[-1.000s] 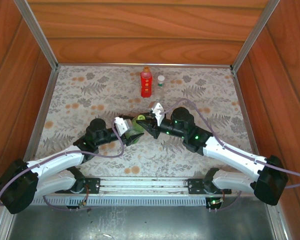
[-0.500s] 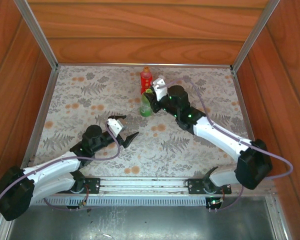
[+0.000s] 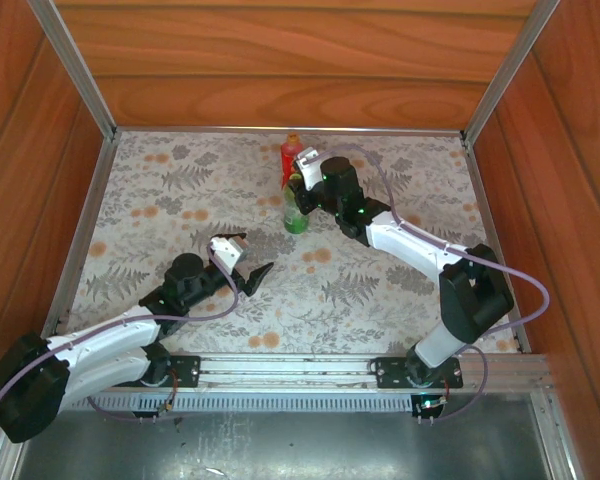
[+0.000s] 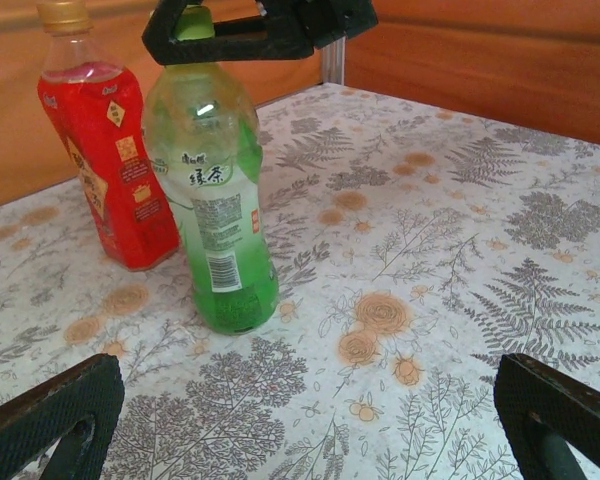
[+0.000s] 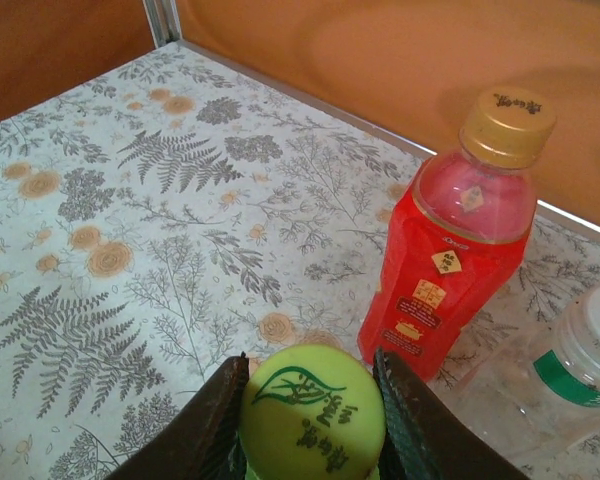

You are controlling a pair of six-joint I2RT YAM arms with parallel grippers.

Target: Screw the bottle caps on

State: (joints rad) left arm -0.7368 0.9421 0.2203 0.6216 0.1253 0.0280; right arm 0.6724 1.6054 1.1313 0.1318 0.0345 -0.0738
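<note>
My right end effector point(image 3: 297, 185) is pinching the green cap point(image 5: 313, 400) from both sides. The cap sits on top of the green bottle point(image 4: 215, 210). The bottle looks to stand upright on the desk point(image 3: 400, 290), in the upper middle of the top view, just beside the red bottle point(image 4: 105, 170).

My left end effector point(image 3: 244, 260) is spread wide and holds nothing. It is low in the frame, well apart from the bottles.

I think the step is setting this capped bottle down and letting go. Nothing holds the bottle's body. I would open the right one to let go of the cap first. Then I would back away slowly and leave the bottle standing. I must not push sideways, or the green bottle could knock the red one over.
</note>
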